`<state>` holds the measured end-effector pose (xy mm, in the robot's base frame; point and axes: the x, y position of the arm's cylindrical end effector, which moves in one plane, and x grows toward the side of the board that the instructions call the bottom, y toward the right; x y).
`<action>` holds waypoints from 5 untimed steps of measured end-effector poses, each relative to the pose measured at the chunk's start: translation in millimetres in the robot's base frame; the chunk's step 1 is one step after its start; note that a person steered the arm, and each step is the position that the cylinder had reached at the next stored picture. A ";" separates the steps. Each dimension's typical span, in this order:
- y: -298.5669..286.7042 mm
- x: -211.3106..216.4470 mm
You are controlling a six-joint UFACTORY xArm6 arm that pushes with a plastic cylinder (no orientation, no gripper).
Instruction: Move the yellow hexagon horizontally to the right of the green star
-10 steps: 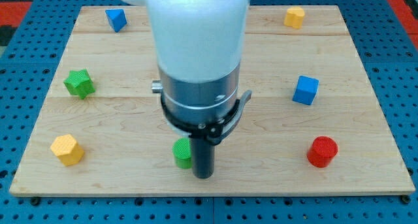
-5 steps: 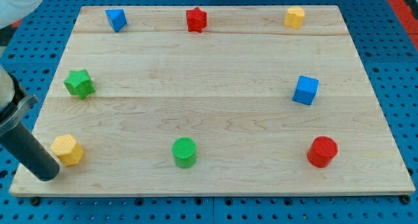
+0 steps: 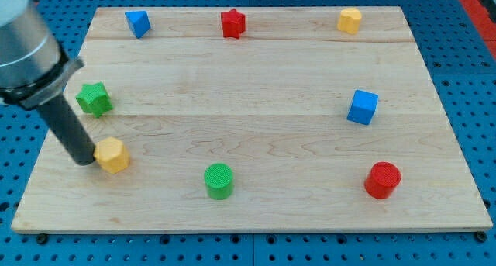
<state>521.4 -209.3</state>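
**Pushing contact at the yellow hexagon, left side of board**

Sitting low on the view's left, the yellow hexagon (image 3: 112, 154) lies below and slightly right of the green star (image 3: 94, 98), the two near each other but apart. My tip (image 3: 84, 160) touches the hexagon's left face; the rod slants up toward the view's top left, passing just left of the star. The arm carries no jaws, only the rod, so nothing is gripped.

Green cylinder (image 3: 218, 181): near the view's bottom, centre, well right of the hexagon.
Red cylinder (image 3: 383, 180): bottom right.
Blue cube (image 3: 362, 107): right side, mid height.
Along the top edge, left to right: a blue block (image 3: 137, 22), shape unclear; red star (image 3: 232, 22); a second yellow block (image 3: 349, 20).
All rest on the wooden board (image 3: 256, 80).
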 end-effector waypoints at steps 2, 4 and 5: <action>24.7 1.0; 25.0 17.9; 52.2 13.4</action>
<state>534.9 -157.1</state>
